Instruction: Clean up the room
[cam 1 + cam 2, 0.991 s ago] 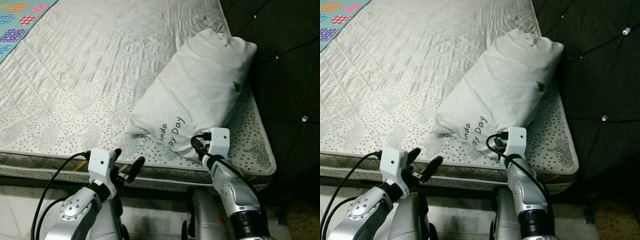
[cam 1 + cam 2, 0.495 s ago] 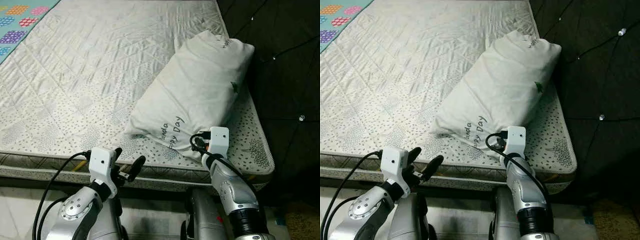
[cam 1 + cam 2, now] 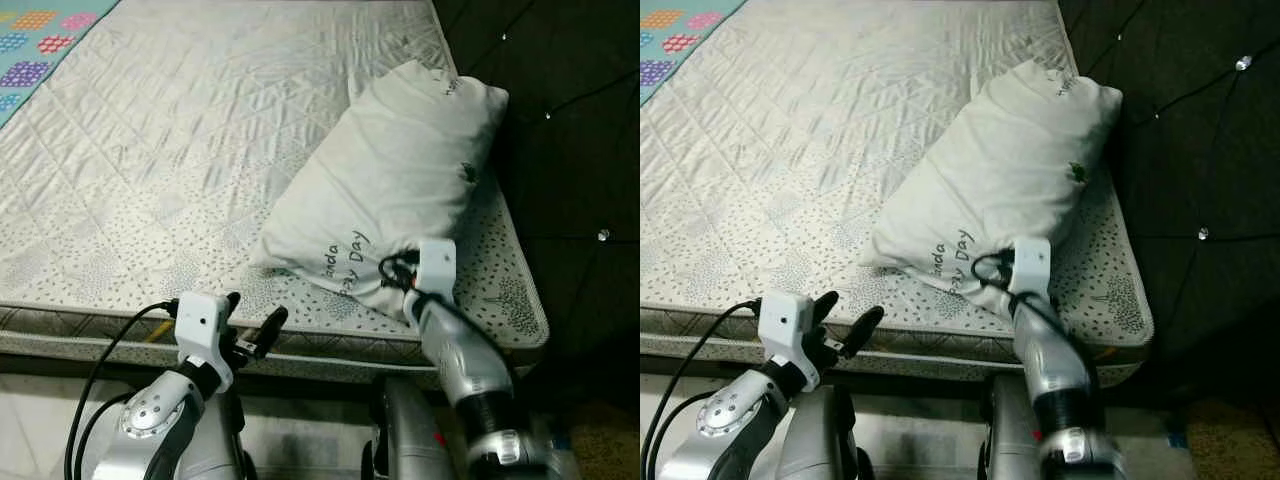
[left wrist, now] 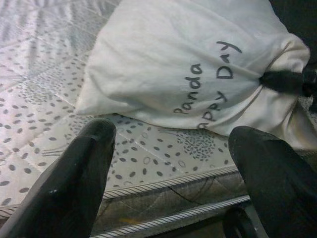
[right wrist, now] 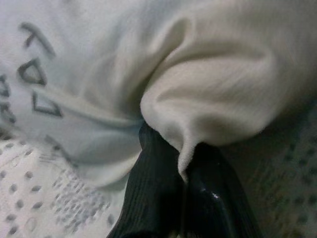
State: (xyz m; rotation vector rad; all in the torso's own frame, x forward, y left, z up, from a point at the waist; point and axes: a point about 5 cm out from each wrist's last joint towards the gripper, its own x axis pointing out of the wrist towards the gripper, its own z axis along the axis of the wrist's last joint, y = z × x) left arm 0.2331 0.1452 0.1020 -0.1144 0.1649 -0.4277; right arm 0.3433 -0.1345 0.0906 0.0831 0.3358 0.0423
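A white pillow [image 3: 400, 180] printed "Panda Happy Day" lies slantwise on the right side of the quilted mattress [image 3: 180, 150]. My right gripper [image 5: 181, 186] is shut on a pinched fold of the pillow's near corner; its fingers press into the cloth. The pillow [image 4: 188, 64] and that pinched corner also show in the left wrist view. My left gripper [image 3: 252, 322] is open, held just in front of the mattress's near edge and left of the pillow, with nothing between its fingers [image 4: 79, 173].
A dark tufted headboard [image 3: 570, 130] with shiny buttons rises right of the bed. A patterned blanket [image 3: 40, 30] covers the far left corner. The mattress's piped front edge [image 3: 90, 335] runs across below my arms, with pale floor beneath.
My right gripper has pushed forward into the pillow's near corner and bunched the cloth around its fingers. The left gripper has hardly moved.
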